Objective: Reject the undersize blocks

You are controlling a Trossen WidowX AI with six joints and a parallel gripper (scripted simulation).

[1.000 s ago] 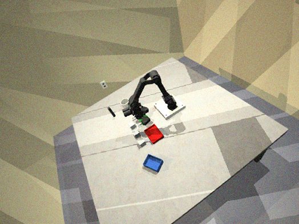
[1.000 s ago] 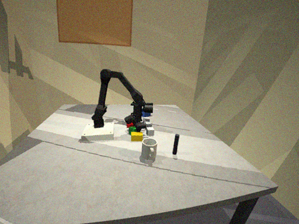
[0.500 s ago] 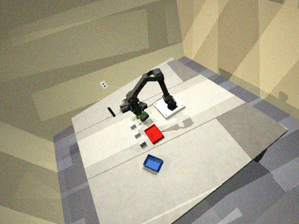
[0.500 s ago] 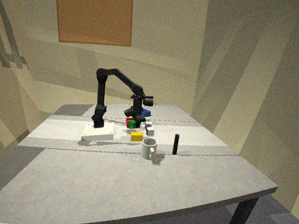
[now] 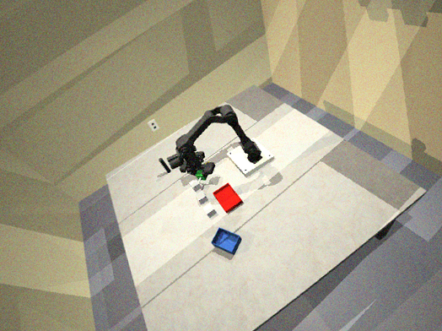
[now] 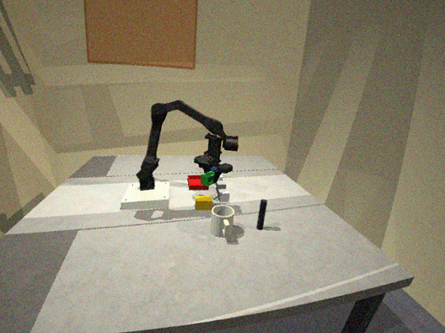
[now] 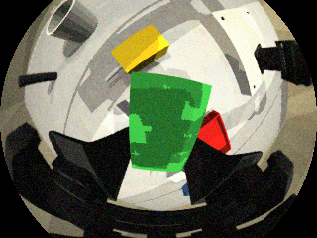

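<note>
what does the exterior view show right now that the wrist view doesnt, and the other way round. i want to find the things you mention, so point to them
Only the exterior view: the orange-brown board (image 6: 140,27) on the wall, a table leg (image 6: 357,326), and the mug's handle (image 6: 226,229).

Only the wrist view: the green gauge's broad face turned toward the camera, with a finger at each side of it.

Both: the green gauge (image 6: 208,178) (image 7: 165,124) held in the gripper (image 6: 213,176) (image 7: 158,130), the yellow block (image 6: 203,203) (image 7: 141,48), the red tray (image 6: 197,183) (image 7: 215,133), the mug (image 6: 217,221) (image 7: 74,22) and the black cylinder (image 6: 261,214) (image 7: 38,78).
</note>
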